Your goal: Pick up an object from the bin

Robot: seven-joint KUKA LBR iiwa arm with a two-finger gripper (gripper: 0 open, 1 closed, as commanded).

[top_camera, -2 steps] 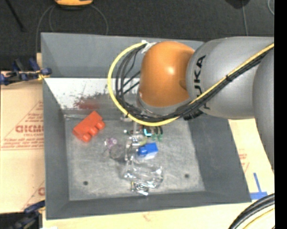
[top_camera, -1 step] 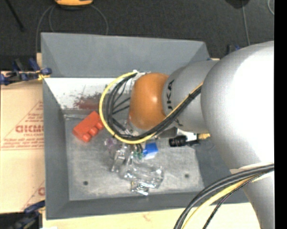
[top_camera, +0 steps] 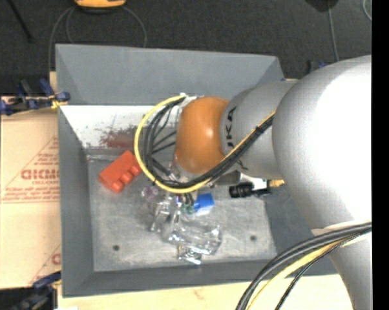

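Orange-red toy brick (top_camera: 119,171) lies left of the gripper (top_camera: 166,208) — its grip unreadable (crumpled clear plastic (top_camera: 196,243) just beside).

The arm (top_camera: 324,141) is a bulky, rounded, silver-grey casing. A glossy orange dome cover (top_camera: 198,137) caps its wrist, with black KUKA lettering (top_camera: 230,129) just right of that cover. A yellow cable (top_camera: 138,144) and black cables (top_camera: 157,141) loop around the cover's left side.

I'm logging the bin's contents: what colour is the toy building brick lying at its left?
Orange-red; the brick shows plainly in the camera view.
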